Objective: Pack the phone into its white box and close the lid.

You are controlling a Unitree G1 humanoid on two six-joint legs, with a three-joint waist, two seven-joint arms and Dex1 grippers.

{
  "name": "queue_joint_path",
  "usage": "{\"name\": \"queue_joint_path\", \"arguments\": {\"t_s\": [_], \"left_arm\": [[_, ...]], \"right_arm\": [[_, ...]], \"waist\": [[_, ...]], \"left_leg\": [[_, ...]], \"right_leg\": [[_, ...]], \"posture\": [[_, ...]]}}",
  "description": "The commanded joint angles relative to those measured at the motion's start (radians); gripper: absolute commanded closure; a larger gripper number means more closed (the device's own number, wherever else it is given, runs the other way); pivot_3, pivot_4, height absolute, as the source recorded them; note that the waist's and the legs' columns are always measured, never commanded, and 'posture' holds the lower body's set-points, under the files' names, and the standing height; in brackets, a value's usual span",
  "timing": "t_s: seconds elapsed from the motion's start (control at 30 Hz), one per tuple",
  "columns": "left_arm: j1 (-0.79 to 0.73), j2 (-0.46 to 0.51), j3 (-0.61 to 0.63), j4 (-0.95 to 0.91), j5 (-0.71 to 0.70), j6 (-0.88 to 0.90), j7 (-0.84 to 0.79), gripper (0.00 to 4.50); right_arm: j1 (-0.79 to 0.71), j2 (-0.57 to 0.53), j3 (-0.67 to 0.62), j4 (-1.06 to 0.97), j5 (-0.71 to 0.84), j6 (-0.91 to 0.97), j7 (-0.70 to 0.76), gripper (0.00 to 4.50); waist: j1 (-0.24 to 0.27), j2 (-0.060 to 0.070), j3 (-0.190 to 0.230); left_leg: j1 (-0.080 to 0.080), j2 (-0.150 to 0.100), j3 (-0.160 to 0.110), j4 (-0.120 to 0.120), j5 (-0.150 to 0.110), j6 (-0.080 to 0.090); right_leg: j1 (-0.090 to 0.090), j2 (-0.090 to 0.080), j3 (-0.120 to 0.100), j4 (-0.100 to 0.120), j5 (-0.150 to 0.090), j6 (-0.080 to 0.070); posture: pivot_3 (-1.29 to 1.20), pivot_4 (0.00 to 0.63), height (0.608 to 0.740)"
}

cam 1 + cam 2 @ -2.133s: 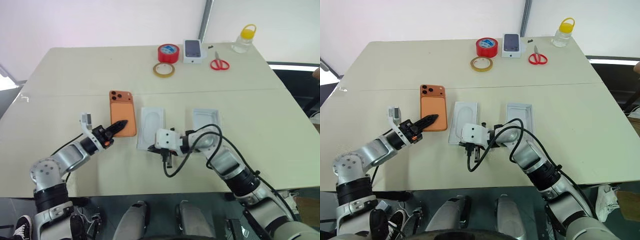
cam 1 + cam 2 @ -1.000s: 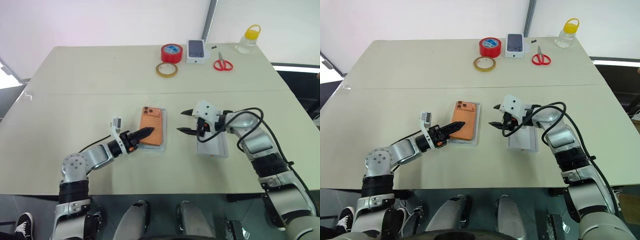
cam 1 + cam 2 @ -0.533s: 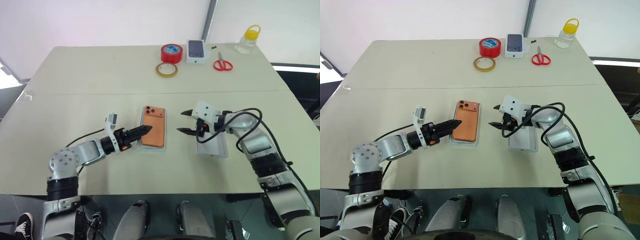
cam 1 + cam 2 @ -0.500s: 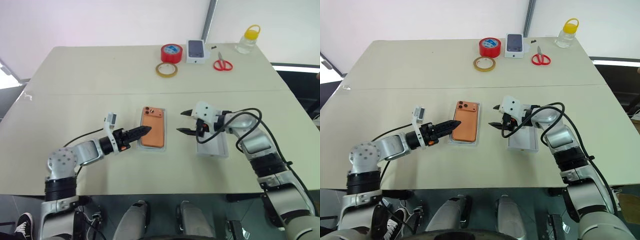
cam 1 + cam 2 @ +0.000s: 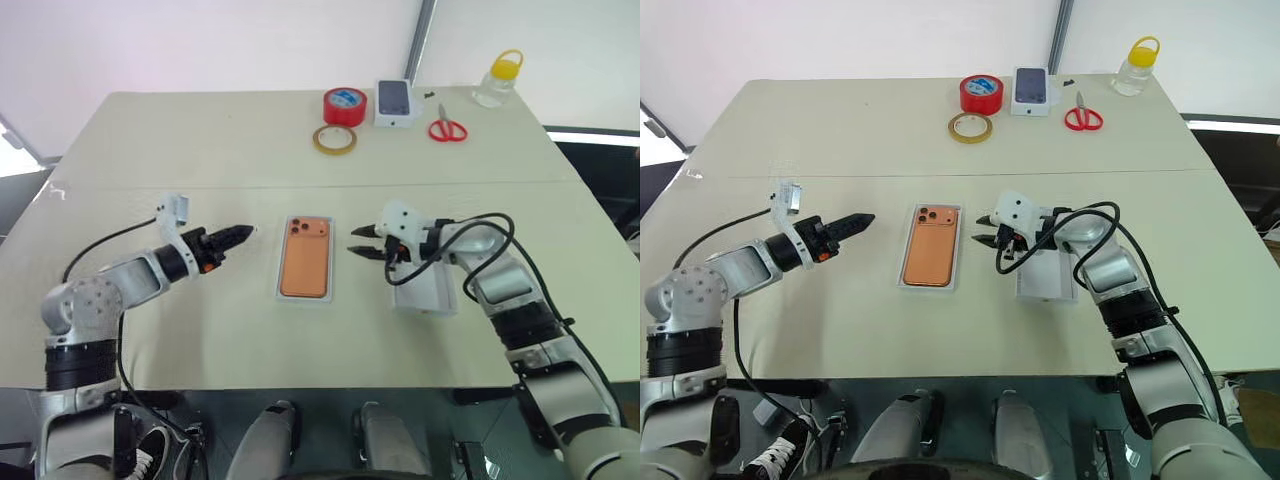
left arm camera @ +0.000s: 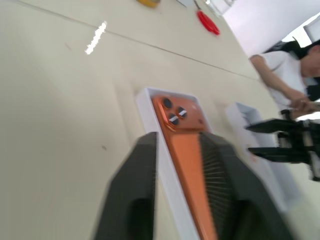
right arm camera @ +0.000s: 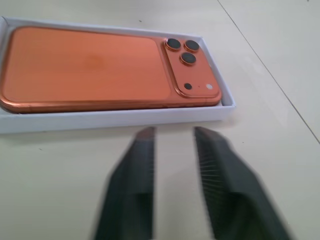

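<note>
The slim orange phone with its dark lens cluster lies back-up inside the shallow white rectangular box, which sits in the middle of the pale beige surface. My left pincer hovers to the left of the box, apart from it, its black fingers drawn to a narrow gap and holding nothing. My right pincer hangs just right of the box, fingers likewise nearly together and empty. The plain white lid rests on the surface under my right forearm. Along the far edge stand a red tape roll, a tan tape ring, a small printed phone carton, red-handled scissors and a yellow-capped clear jar.
</note>
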Motion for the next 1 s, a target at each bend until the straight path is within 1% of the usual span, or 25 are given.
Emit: {"name": "queue_joint_path", "arguments": {"t_s": [0.03,0.13,0.27,0.4,0.5,0.57,0.63,0.7,0.87,1.0], "left_arm": [[0.024,0.030,-0.184,-0.008,0.240,-0.165,-0.064,4.48],[0.013,0.019,-0.289,0.004,0.376,-0.252,-0.075,4.48],[-0.011,-0.020,-0.381,0.005,0.472,-0.284,-0.099,4.48],[-0.053,-0.103,-0.440,0.009,0.458,-0.220,-0.172,4.48],[-0.075,-0.135,-0.470,0.016,0.481,-0.211,-0.209,4.48],[-0.105,-0.178,-0.490,0.016,0.486,-0.196,-0.223,4.48],[-0.158,-0.253,-0.508,0.023,0.477,-0.161,-0.228,4.48],[-0.195,-0.315,-0.540,0.039,0.502,-0.183,-0.242,4.48],[-0.219,-0.377,-0.589,0.094,0.574,-0.219,-0.266,4.48],[-0.227,-0.440,-0.596,0.136,0.602,-0.235,-0.273,4.48]], "right_arm": [[-0.009,0.016,0.017,0.020,-0.052,-0.049,-0.057,4.45],[0.008,0.025,0.037,0.012,-0.072,-0.072,-0.070,4.45],[0.035,0.032,0.073,-0.016,-0.103,-0.075,-0.066,4.45],[0.046,0.036,0.062,-0.047,-0.084,-0.056,-0.060,4.45],[0.047,0.025,0.048,-0.055,-0.076,-0.037,-0.050,4.45],[0.058,-0.005,0.048,-0.062,-0.090,-0.055,-0.037,4.45],[0.079,-0.047,0.028,-0.087,-0.076,-0.042,-0.012,4.45],[0.115,-0.096,0.009,-0.134,-0.043,0.013,0.041,4.45],[0.171,-0.154,-0.030,-0.198,-0.042,0.038,0.047,4.45],[0.215,-0.200,-0.060,-0.207,-0.051,0.024,0.048,4.45]], "waist": [[0.000,0.001,0.000],[0.000,0.000,0.000],[0.003,0.001,0.000],[0.007,0.001,0.000],[0.004,0.001,0.000],[0.007,0.001,0.000],[0.017,0.001,0.000],[0.030,0.001,0.000],[0.026,0.000,0.000],[0.029,0.001,0.000]], "left_leg": [[0.000,0.000,0.000,-0.001,0.000,0.000],[0.000,0.000,0.001,-0.001,0.000,0.000],[0.000,0.000,0.000,-0.001,0.000,0.000],[0.000,-0.001,0.000,0.000,0.000,0.001],[0.000,-0.001,0.000,0.001,0.000,0.001],[0.000,-0.001,0.000,0.001,0.000,0.001],[0.000,-0.001,-0.001,0.001,0.000,0.001],[-0.001,-0.002,-0.001,0.004,-0.001,0.003],[-0.001,-0.003,-0.001,0.007,-0.003,0.005],[0.000,-0.003,-0.001,0.007,-0.003,0.006]], "right_leg": [[0.000,0.000,0.000,0.000,0.000,0.000],[-0.001,0.000,0.001,0.000,0.000,0.000],[0.000,0.000,0.001,0.000,0.000,0.000],[0.001,-0.001,0.000,0.000,0.000,0.000],[0.001,0.000,-0.001,0.000,0.000,0.000],[0.001,0.000,-0.001,0.000,0.000,0.000],[0.002,0.000,-0.001,0.000,0.000,0.001],[0.003,-0.001,-0.002,-0.001,-0.001,0.002],[0.006,-0.002,-0.002,-0.003,-0.002,0.004],[0.006,-0.002,-0.002,-0.001,-0.002,0.004]], "posture": [[0.00,0.150,0.740],[0.00,0.150,0.740],[0.00,0.150,0.740],[0.00,0.150,0.740],[0.00,0.150,0.740],[0.00,0.150,0.740],[0.00,0.150,0.740],[0.00,0.150,0.740],[0.00,0.150,0.740],[0.00,0.150,0.740]]}}
